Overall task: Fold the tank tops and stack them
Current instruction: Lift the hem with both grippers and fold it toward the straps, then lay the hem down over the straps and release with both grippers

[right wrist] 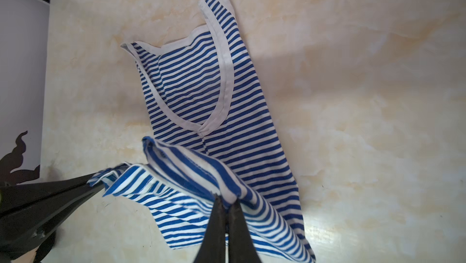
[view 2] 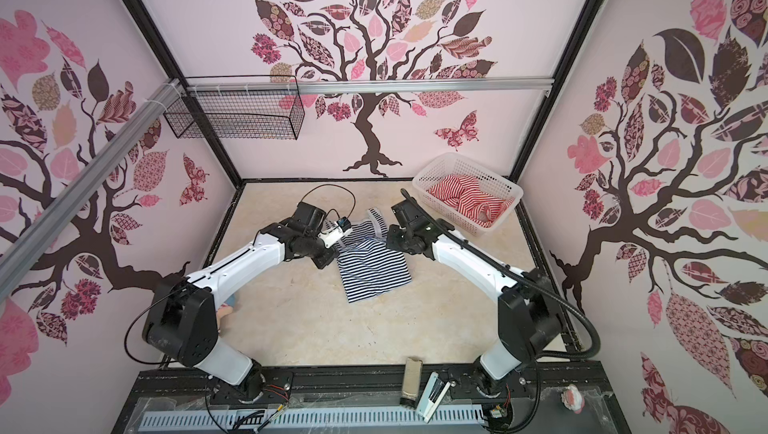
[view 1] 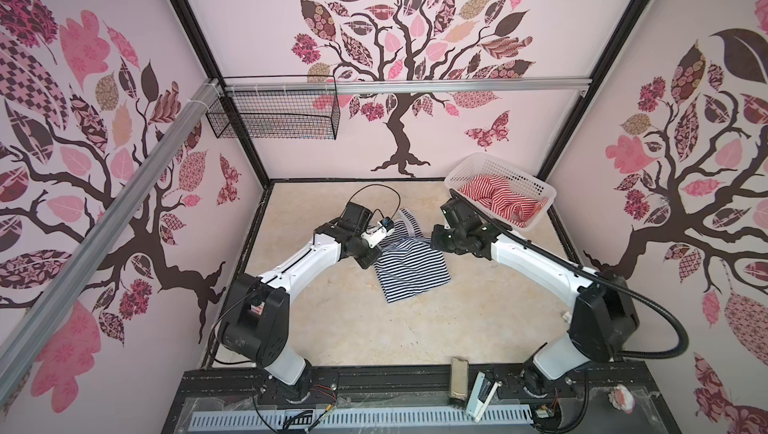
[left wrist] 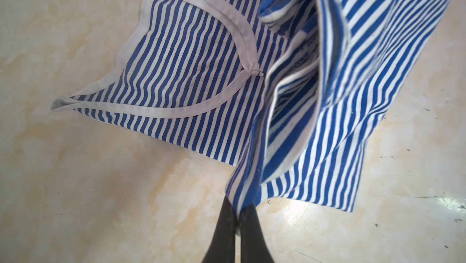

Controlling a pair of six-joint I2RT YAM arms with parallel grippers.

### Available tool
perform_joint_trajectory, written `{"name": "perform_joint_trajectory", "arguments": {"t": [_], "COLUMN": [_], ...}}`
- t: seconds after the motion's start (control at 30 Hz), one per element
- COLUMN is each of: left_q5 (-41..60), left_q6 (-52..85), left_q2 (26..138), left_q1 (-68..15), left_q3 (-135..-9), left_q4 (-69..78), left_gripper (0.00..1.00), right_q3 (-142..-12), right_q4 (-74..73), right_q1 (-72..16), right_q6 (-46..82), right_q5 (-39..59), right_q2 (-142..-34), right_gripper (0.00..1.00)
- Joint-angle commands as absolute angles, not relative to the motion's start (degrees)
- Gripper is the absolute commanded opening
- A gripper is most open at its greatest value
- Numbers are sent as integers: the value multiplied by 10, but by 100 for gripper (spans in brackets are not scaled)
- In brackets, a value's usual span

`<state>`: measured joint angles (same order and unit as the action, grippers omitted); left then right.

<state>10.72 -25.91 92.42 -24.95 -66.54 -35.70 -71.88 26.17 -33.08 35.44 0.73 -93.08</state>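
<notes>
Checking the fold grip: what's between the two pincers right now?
Only the navy-striped tank top: its lifted edge spans from the left pincer to the right pincer, both shut on it, as the right wrist view shows.

The left arm (view 1: 299, 259) and right arm (view 1: 536, 261) bend inward; left hand (left wrist: 238, 207) pinched closed; right hand (right wrist: 226, 202) closed too.

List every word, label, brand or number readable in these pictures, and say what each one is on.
No text can be read anywhere in these views.
Navy striped tank top: faint marks on an inner fold, too blurred to read.
White gadget at the front: dark marks, too small to read.
</notes>
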Motion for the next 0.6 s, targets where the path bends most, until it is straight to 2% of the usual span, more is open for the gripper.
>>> {"name": "perform_joint_trajectory", "arguments": {"t": [0.0, 0.33, 0.57], "left_q5": [85, 44, 39], "left_q6": [-255, -236, -229], "left_q2": [947, 1040, 1086], "left_q1": [-243, -221, -207], "left_q3": [-687, -727, -755], "left_q4": [-321, -308, -286], "left_gripper": [0, 0, 2], "right_q3": [-758, -823, -838], "right_q4": [248, 241, 232], "right_q1": [-324, -300, -280], "right_q6": [332, 322, 323], "right_q5": [34, 57, 65], "right_q2": [-983, -1094, -1123], "right_gripper": [0, 0, 0]}}
